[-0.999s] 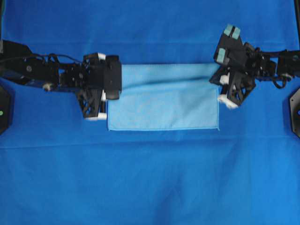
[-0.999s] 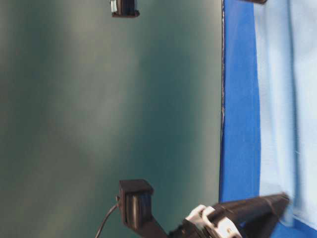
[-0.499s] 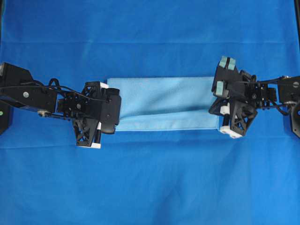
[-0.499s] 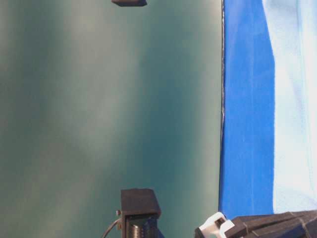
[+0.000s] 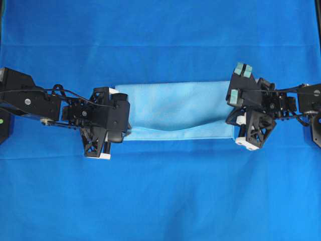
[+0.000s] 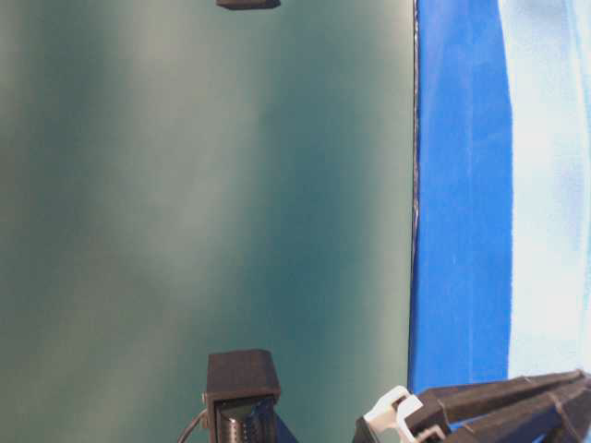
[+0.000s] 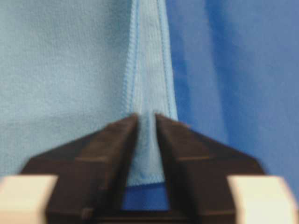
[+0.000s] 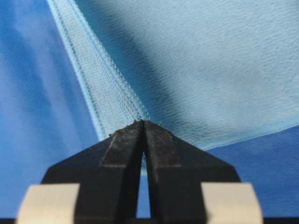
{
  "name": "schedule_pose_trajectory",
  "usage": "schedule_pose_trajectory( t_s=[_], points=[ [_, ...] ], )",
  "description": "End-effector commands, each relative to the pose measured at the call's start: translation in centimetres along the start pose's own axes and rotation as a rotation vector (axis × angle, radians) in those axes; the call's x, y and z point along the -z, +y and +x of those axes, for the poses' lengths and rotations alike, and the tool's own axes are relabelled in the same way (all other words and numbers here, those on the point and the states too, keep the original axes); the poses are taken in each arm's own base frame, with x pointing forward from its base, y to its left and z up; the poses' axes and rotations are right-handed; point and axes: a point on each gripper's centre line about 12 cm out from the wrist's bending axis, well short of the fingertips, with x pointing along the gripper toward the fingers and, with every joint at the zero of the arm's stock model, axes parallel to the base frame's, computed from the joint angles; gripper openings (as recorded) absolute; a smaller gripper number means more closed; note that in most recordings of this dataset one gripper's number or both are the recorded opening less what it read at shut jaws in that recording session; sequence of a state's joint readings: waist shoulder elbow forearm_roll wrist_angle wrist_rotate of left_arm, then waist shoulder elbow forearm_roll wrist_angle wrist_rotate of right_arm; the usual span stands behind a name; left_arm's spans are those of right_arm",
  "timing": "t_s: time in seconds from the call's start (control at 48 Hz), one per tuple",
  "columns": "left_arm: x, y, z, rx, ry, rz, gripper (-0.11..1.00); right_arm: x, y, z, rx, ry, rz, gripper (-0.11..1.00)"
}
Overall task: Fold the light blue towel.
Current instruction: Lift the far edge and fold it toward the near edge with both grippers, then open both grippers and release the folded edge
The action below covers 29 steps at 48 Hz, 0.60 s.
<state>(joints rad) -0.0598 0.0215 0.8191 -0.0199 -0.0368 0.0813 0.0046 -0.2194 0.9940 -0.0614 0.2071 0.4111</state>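
The light blue towel (image 5: 175, 110) lies at the centre of the royal-blue table cloth (image 5: 160, 201), doubled into a wide band: the far long edge is straight, and the near long edge sags in a shallow curve between the two arms.

The left gripper (image 7: 146, 122) sits at the towel's near-left corner. In the left wrist view its jaws stand slightly apart with a strip of the lower layer showing between them; the gap suggests the pinch is being let go rather than held firm.

The right gripper (image 8: 144, 125) sits at the near-right corner. In the right wrist view its tips nearly meet on the hemmed edge (whether they clamp the cloth or have just freed it cannot be told).

Rationale for placement: each gripper carries one corner so that both ends of the free edge travel together and land squarely over the lower layer. The sag indicates the span between the grippers is slack. Judged status: first fold laid down, release in hand.
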Motion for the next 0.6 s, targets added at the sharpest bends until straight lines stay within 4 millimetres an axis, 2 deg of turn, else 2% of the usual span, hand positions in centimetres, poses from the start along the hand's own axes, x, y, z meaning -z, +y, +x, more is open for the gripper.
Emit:
schedule_pose_trajectory(
  t_s=[0.0,0.083,0.166,0.208,0.291,0.354,0.583],
  points=[
    [-1.4,0.0,-0.6,-0.001,-0.046,0.005,0.30,-0.9,1.3,-0.5,-0.031,-0.030,-0.021,0.23],
    [-1.7,0.0,-1.1,-0.001,-0.054,0.017,0.50,-1.1,1.8,-0.7,-0.039,-0.030,-0.036,0.49],
    [-2.0,0.2,-1.7,-0.006,-0.070,0.026,0.61,-1.2,1.8,-1.1,-0.035,-0.025,-0.041,0.66],
    [-2.2,0.4,-2.0,-0.012,-0.079,0.028,0.63,-1.4,1.8,-1.4,-0.033,-0.031,-0.047,0.66],
    [-2.3,1.0,-2.2,-0.025,-0.086,0.034,0.62,-1.8,1.3,-2.1,-0.020,-0.050,-0.060,0.59],
    [-2.4,1.7,-2.3,-0.041,-0.089,0.035,0.61,-2.3,0.6,-2.5,-0.002,-0.069,-0.062,0.60],
    [-2.4,5.5,-3.1,-0.125,-0.091,0.051,0.61,-3.8,-4.4,-3.0,0.122,-0.113,-0.002,0.60]
  ],
)
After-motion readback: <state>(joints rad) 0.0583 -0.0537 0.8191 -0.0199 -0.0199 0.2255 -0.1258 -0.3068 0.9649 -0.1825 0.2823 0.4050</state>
